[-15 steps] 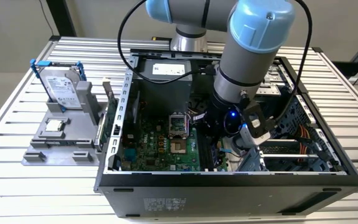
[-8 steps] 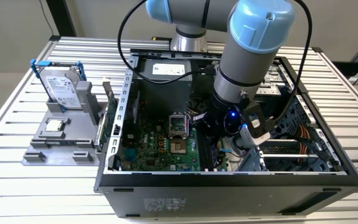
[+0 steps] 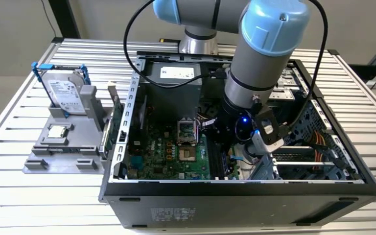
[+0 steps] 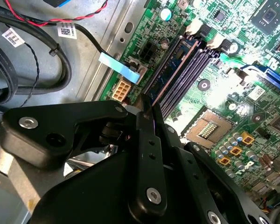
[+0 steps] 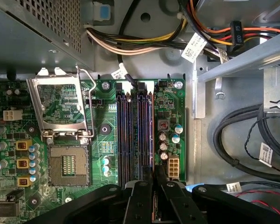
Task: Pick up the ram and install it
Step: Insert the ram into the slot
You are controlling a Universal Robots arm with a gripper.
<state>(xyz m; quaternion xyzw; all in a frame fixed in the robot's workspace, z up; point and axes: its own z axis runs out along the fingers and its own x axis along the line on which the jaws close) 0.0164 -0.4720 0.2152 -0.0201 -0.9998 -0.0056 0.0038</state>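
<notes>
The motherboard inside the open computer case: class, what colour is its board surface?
Green. The motherboard shows best in the first wrist view, beneath the gripper.

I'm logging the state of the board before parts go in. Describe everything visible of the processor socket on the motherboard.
The processor socket is a square well with a dark frame around a grid of gold-looking contacts, and no chip sits in it. Its silver metal load plate is flipped open and lies back from the well. The socket sits flat on the green motherboard, beside the long memory slots.
</notes>
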